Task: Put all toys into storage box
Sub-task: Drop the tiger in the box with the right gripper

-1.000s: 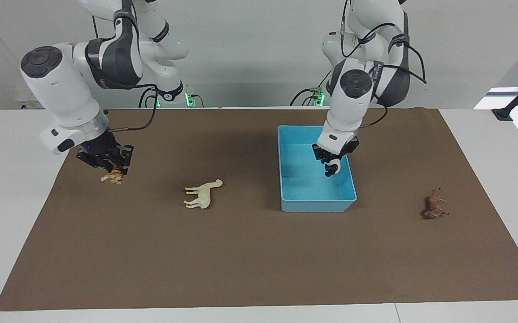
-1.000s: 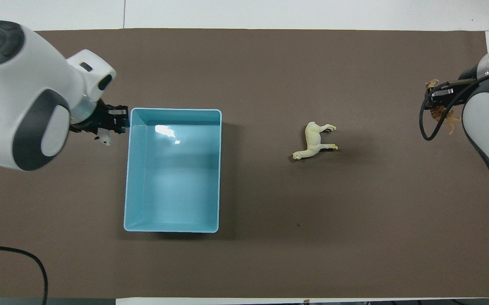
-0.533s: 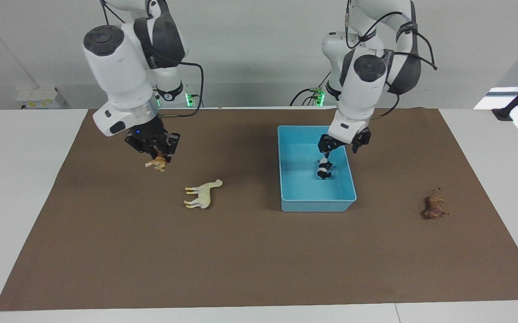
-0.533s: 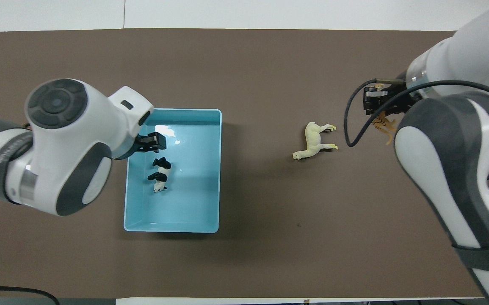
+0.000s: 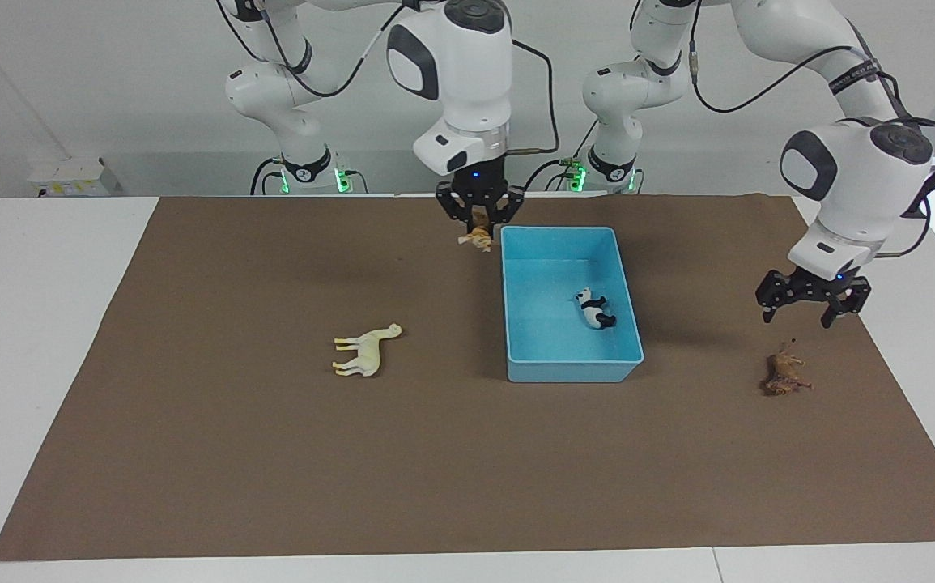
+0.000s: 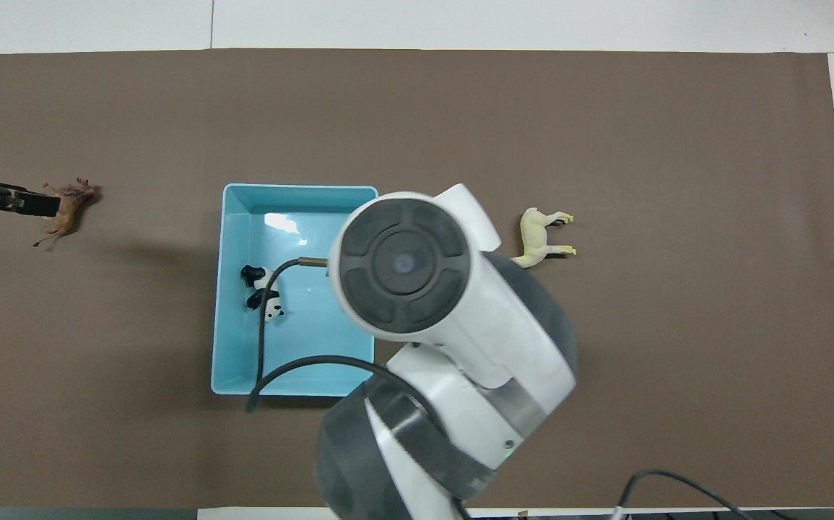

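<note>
Panda (image 5: 594, 309) lies on its side on the floor of the storage box (image 5: 516, 340), toward the wall at the left arm's end; it is the only 1 of the 4 toys in the box. Right gripper (image 5: 480, 220) hangs in the air just beside the middle of the box's long side, at the right arm's end, its fingers closed on the tiger (image 5: 476, 238), which dangles below them over the brown mat (image 5: 273, 453). In the overhead view this arm's wrist covers the gripper and the tiger. Left gripper (image 5: 799, 312) hovers with fingers spread wide and nothing between them, over the mat above the lion (image 5: 785, 374); no contact is visible. Lion lies on the mat well apart from the box, toward the left arm's end. Camel (image 5: 365, 351) lies on its side on the mat, well apart from the box, toward the right arm's end of the table.
</note>
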